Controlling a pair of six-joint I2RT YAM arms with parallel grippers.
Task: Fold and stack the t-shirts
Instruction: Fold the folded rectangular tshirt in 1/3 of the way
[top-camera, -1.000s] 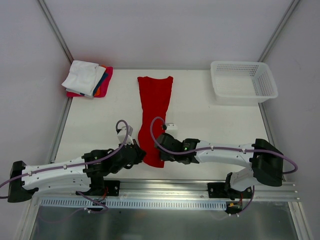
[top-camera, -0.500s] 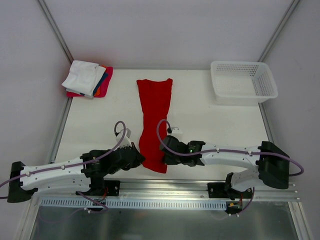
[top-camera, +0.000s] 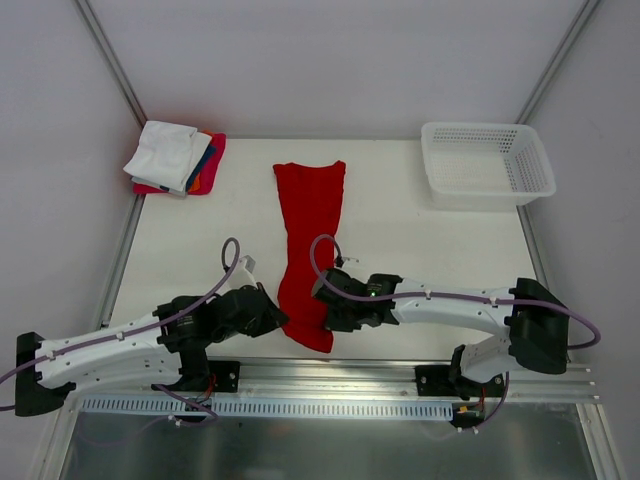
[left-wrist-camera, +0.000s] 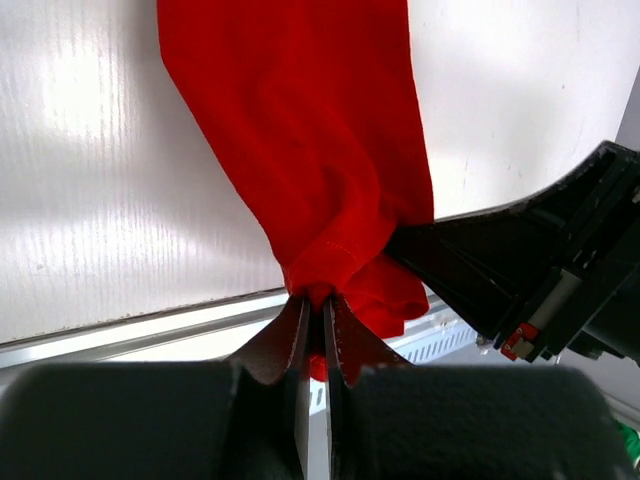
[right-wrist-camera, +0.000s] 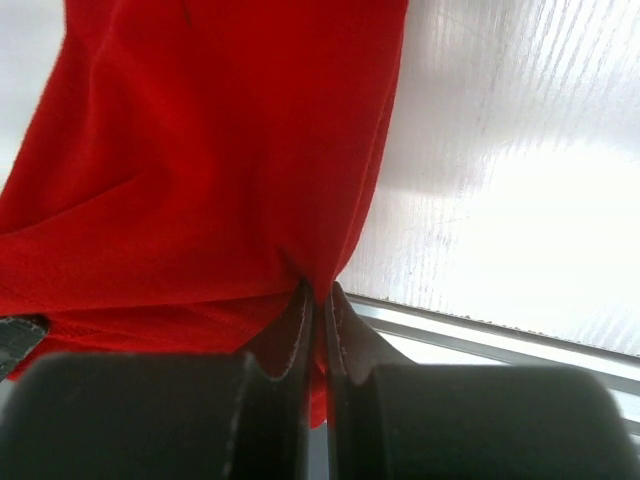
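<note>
White counter (top-camera: 430, 260): my left end effector (left-wrist-camera: 322, 303) and right end effector (right-wrist-camera: 320, 296), clamped on the bright red cloth t-shirt (top-camera: 308, 215), dragged it nearer, straighter.

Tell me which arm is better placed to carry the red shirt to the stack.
Probably left: the left gripper and right gripper both pinch the red shirt, but the stack lies far left, on that arm's side.

The left end effector (left-wrist-camera: 312, 318) has its two fingers pinched together on a bunched edge of the red t-shirt (left-wrist-camera: 300, 130). The cloth stretches away over the white worktop (left-wrist-camera: 100, 200). At right, the black right end effector (left-wrist-camera: 408, 250) meets the same bunch.
</note>
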